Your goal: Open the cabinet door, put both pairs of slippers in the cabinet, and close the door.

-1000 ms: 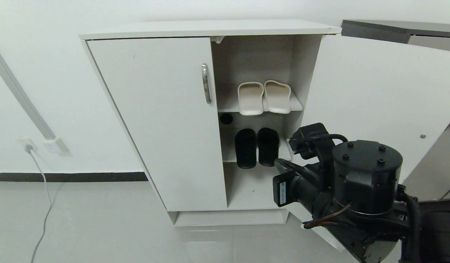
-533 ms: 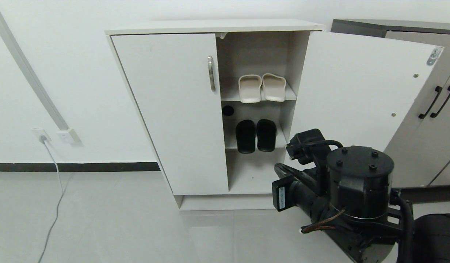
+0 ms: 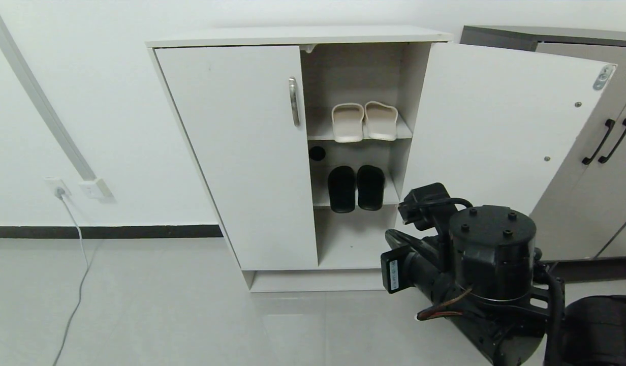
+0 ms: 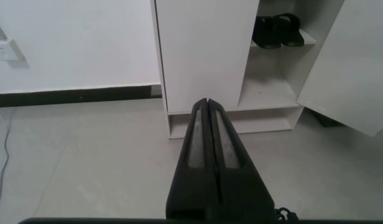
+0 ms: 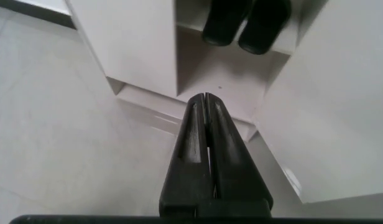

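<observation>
White cabinet point(image 3: 292, 36) holds beige slippers point(image 3: 347, 123), black slippers point(image 3: 342, 189); left fingers point(image 4: 196, 143) and right fingers point(image 5: 193, 134) closed.

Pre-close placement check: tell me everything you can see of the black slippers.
The black slippers are a plain matte pair that looks like rubber or foam. They lie flat, side by side and parallel, on the middle shelf in the open right half of the cabinet. Whether the two touch is unclear. Their near ends seem to overhang the shelf's front edge slightly. Only the shelf touches them.
</observation>
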### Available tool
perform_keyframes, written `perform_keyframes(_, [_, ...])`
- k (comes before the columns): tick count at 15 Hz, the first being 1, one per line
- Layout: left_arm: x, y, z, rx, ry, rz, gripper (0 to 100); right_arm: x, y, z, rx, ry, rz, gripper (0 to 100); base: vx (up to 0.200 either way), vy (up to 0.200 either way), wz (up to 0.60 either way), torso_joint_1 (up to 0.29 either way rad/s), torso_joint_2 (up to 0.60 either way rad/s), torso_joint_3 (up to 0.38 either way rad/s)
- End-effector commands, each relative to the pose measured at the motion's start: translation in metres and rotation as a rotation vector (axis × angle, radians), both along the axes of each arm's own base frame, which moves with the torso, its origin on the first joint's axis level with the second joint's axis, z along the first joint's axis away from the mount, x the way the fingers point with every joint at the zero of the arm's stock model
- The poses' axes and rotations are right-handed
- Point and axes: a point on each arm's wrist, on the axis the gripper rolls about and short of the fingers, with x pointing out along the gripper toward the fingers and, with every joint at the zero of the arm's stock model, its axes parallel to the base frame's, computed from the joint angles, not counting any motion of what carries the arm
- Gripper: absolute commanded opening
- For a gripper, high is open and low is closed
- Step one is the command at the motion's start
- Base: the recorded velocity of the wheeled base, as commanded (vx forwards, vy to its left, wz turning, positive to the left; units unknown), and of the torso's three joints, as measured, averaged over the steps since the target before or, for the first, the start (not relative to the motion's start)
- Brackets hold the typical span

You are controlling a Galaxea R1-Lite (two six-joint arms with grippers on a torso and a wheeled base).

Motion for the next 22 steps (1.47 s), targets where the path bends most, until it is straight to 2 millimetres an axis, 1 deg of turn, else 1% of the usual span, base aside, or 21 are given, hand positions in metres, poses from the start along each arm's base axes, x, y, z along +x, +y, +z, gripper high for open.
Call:
perform_keyframes(1, [0.0000,0.0000,-0.0001,0.000,0.001,0.000,0,0.0033,0.0000,-0.0040,-0.010,0.007,-0.009,0,0.000,0.000,0.00,0.000,0.00,0.000])
perform_keyframes(12, [-0.0001,0.0000,0.0003,0.000,-0.001,0.000,0,0.0075,-0.0001,-0.0096,-0.027,0.018,-0.021,0,0.000,0.000,0.00,0.001,-0.01,-0.008])
perform_keyframes(15, [0.0000,0.0000,-0.0001,0.000,0.001,0.000,0,0.0074,-0.0002,-0.0100,-0.028,0.019,-0.021,0,0.000,0.000,0.00,0.004,-0.19,-0.312])
perform_keyframes(22, [0.0000,0.0000,-0.0001,0.000,0.001,0.000,0,0.0079,-0.0004,-0.0105,-0.029,0.020,-0.022,0,0.000,0.000,0.00,0.070,-0.48,-0.366])
